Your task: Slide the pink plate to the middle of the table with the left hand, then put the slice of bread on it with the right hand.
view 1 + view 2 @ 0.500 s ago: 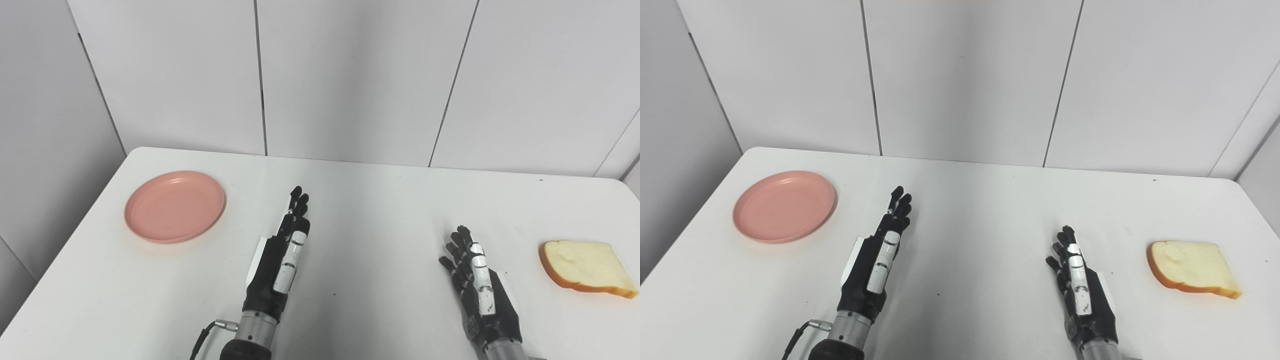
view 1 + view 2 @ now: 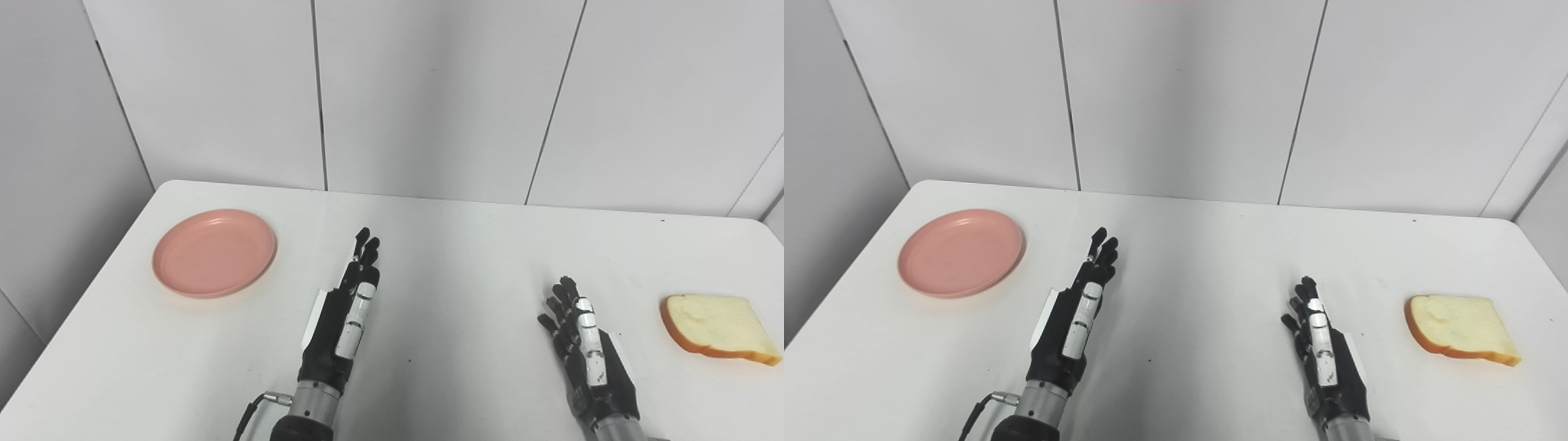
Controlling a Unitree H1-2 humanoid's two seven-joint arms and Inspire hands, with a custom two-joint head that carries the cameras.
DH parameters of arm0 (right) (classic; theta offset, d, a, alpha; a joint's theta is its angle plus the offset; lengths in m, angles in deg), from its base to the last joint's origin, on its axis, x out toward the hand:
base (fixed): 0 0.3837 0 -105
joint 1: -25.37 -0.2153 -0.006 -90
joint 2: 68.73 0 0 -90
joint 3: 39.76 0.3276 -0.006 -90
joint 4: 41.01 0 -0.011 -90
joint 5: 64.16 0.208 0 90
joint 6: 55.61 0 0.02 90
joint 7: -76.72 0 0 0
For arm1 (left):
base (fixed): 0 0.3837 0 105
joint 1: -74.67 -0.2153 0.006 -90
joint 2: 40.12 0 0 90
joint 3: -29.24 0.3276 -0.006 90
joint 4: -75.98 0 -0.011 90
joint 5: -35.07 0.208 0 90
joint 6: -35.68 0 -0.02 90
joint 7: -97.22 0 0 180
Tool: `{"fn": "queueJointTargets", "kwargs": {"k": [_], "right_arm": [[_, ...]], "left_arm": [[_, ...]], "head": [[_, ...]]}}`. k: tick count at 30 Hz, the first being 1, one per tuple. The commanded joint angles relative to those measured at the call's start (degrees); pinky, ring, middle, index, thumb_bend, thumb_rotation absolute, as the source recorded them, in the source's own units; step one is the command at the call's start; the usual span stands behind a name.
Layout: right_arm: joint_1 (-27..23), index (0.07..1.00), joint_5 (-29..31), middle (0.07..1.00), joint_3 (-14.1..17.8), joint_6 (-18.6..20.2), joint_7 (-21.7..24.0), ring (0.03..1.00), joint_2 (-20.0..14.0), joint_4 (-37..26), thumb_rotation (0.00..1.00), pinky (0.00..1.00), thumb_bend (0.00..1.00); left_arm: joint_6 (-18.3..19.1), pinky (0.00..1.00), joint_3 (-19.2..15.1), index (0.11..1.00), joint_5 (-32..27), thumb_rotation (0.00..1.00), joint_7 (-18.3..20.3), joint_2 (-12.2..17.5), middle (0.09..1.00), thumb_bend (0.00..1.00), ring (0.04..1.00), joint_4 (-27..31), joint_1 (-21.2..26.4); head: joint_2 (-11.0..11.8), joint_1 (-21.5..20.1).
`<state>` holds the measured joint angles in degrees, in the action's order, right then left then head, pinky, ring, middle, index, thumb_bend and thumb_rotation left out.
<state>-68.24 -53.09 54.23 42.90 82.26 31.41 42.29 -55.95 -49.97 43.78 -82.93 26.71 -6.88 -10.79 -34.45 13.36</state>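
Observed against the frames half a second earlier: no measurable change; hands, objects and camera all hold the same positions.

The pink plate [image 2: 214,252] lies at the far left of the white table [image 2: 441,245], not in the middle, with nothing on it. The slice of bread [image 2: 718,329] lies flat at the right edge of the table, well apart from the plate.

The left hand [image 2: 343,321] is near centre-left, edge-on, fingers extended straight toward the far side and lying close alongside one another, holding nothing; it sits right of the plate without touching it.

The right hand [image 2: 585,349] is to the near right, fingers extended and slightly spread, empty, left of the bread and clear of it.
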Motion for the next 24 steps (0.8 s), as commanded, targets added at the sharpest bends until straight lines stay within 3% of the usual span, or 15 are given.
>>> {"fn": "queueJointTargets", "kwargs": {"k": [1, 9, 15, 24], "right_arm": [[-0.14, 1.0, -0.07, 1.0, 0.2, 0.24, -0.44, 1.0, 0.1, -1.17, 1.0, 1.0, 0.34], [-0.14, 1.0, 0.25, 1.0, 0.26, 0.42, -0.4, 1.0, 0.22, -1.22, 1.0, 1.0, 0.35], [-0.17, 1.0, 0.21, 1.0, 0.15, 0.33, -0.33, 1.0, 0.29, -1.37, 1.0, 1.0, 0.34], [-0.26, 1.0, -0.38, 1.0, 0.3, -0.38, -0.19, 1.0, -0.08, -0.53, 1.0, 1.0, 0.32]], "left_arm": [[-1.76, 1.0, 0.08, 0.984, -0.04, 1.0, -0.53, -0.72, 0.982, 0.53, 0.989, 1.59, 0.95], [-1.69, 0.99, 0.14, 0.98, 0.35, 1.0, -0.78, -0.8, 0.977, 0.52, 0.985, 1.73, 0.89], [-0.52, 0.99, 0.21, 0.99, 0.17, 1.0, -0.36, -0.61, 0.985, 0.56, 0.991, 2.54, 0.71], [-2.27, 1.0, 0.01, 0.997, -0.82, 1.0, 0.15, -0.02, 0.994, 0.53, 0.999, -0.19, 1.46]], "head": [[0.07, -0.05], [0.03, -0.2], [0.06, -0.45], [1.62, 1.84]]}}
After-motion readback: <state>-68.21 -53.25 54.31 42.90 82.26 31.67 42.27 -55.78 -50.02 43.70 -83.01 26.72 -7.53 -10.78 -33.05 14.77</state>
